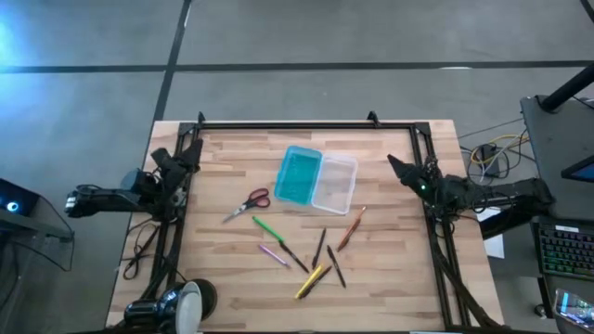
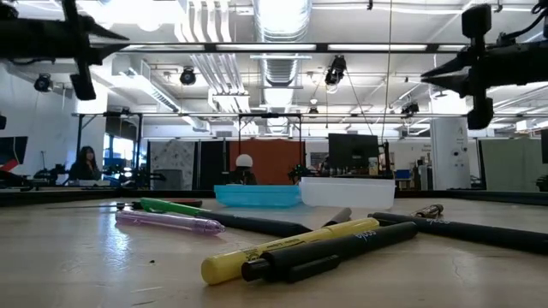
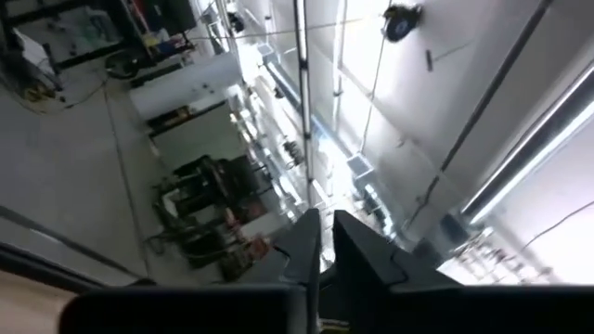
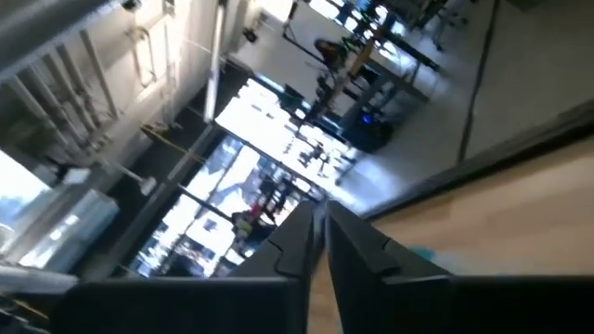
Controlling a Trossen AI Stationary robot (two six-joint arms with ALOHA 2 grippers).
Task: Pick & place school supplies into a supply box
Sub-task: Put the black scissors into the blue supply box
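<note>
Presently nothing is in my grasp. My left gripper (image 1: 195,148) sits at the left edge of the table in the high view, my right gripper (image 1: 393,163) at the right edge, both raised clear of the wood. In each wrist view the two fingers stand almost together, only a thin slit between them, holding nothing.

The supply box (image 1: 316,179) lies open at upper centre of the high view, teal half to the left, clear half to the right, hinge line running top to bottom of the frame. It looks empty.

The supplies lie below it in the frame. The scissors (image 1: 249,205) are left of centre, handles toward the box, blades pointing lower left. The green pen (image 1: 267,228) and pink pen (image 1: 273,254) lie just below the scissors, both slanting from upper left to lower right. The orange pen (image 1: 351,229) lies right of centre, slanting from upper right to lower left. The yellow pen (image 1: 310,280) and several dark pens cluster at lower centre.

Judgement: the left gripper is nearer the scissors and green pen; the right is nearer the orange pen. Each lies inward and toward the frame's bottom from the fingers. The fingers must open and close across a pen's slanted axis, not along it.
</note>
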